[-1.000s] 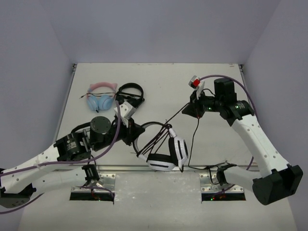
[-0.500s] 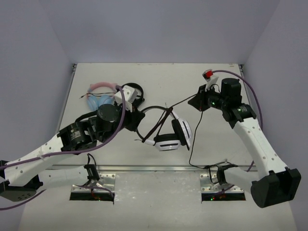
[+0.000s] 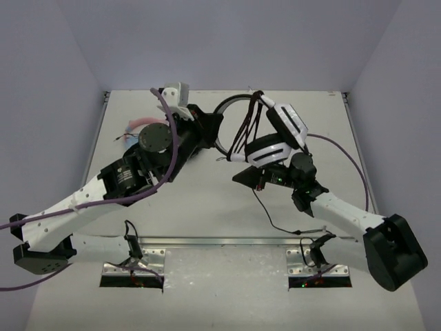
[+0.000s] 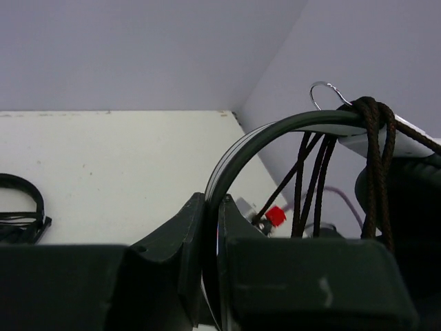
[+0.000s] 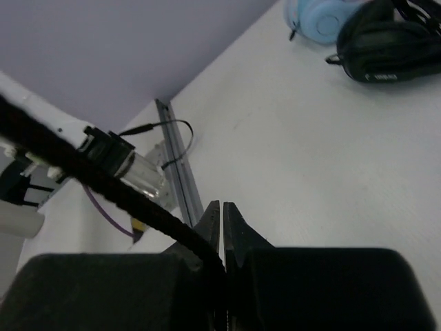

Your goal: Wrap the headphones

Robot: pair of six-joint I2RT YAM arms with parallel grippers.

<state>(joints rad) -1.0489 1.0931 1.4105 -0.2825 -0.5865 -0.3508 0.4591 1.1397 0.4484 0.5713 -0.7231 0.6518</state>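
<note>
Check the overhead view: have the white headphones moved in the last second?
Yes. The white headphones went from beside the front rail up toward the far edge of the table, and a little right.

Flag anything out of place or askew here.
The headphones hang tilted in the air, headband pinched by the left gripper; their cable loops unevenly over the band, its tail trailing loose from the right gripper.
</note>
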